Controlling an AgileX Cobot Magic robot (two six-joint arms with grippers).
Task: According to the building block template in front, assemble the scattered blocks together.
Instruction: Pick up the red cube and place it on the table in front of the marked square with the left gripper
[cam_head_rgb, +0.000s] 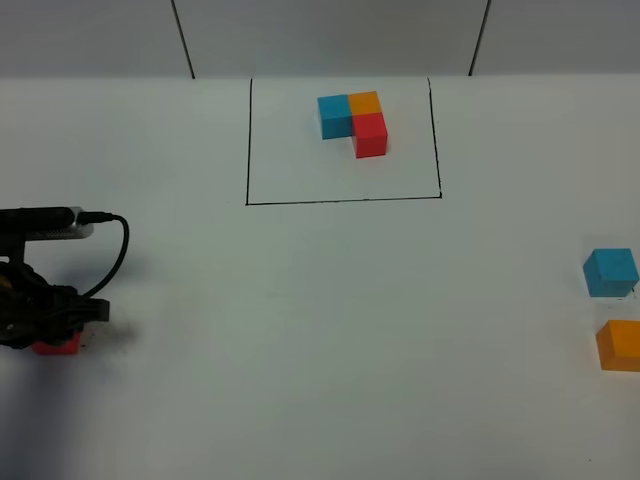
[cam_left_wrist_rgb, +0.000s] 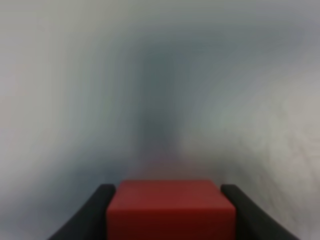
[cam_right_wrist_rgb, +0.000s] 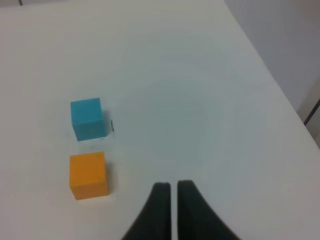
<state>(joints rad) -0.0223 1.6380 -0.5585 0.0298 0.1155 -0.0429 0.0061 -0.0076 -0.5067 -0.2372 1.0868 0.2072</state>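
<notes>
- Left gripper is clenched on the red cube. One dark finger presses each side face, and the cube's top face is towards the wrist camera.
- Seen from above, this arm is low at the left edge of the table. Its black body covers most of the red cube, so only a sliver shows beneath it. I cannot tell whether the cube rests on the table.
- Its cable loops out of the wrist and curves down towards the gripper.
- Behind the cube the left wrist view is blurred.
- Right gripper holds nothing. Its fingers are drawn together with only a thin slit between them, above bare table near the right edge.
- Blue cube sits at the far right of the table, with the orange cube just nearer the camera. The two are close but apart, and both stand roughly square to the table edge.
- Template lies at the far middle inside a hand-drawn black frame. Its long arm runs left to right, blue then orange. Its red leg touches orange's near face and points towards the camera.
</notes>
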